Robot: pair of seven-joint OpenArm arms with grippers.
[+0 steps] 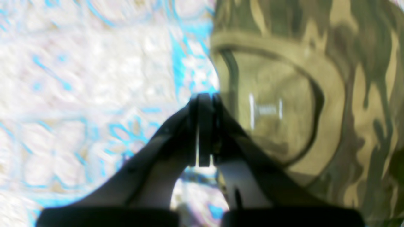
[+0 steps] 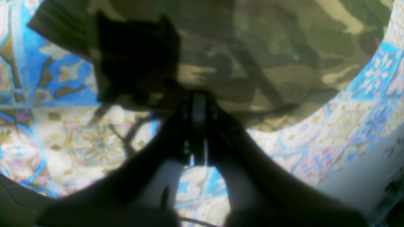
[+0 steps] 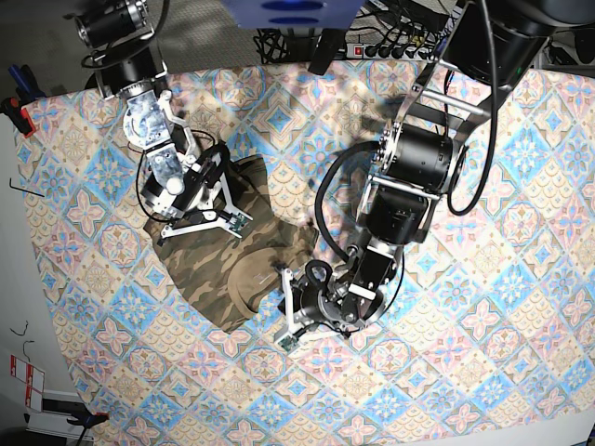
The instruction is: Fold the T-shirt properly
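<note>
The camouflage T-shirt point(image 3: 214, 269) lies fairly flat on the patterned tablecloth, left of the table's middle. In the left wrist view its tan collar point(image 1: 328, 82) and neck label face up. My left gripper point(image 1: 204, 96) is shut, holding nothing, just over the T-shirt's edge beside the collar; in the base view that gripper point(image 3: 286, 316) sits at the shirt's right edge. My right gripper point(image 2: 199, 94) is shut and empty, above the T-shirt point(image 2: 284, 47). From the base view this gripper point(image 3: 231, 219) is at the shirt's upper part.
The pastel tablecloth point(image 3: 483, 307) covers the whole table. A red clamp point(image 3: 13, 113) holds its far left corner. Cables and a power strip point(image 3: 400, 45) run along the back. The table's left edge point(image 3: 28, 279) drops to the floor.
</note>
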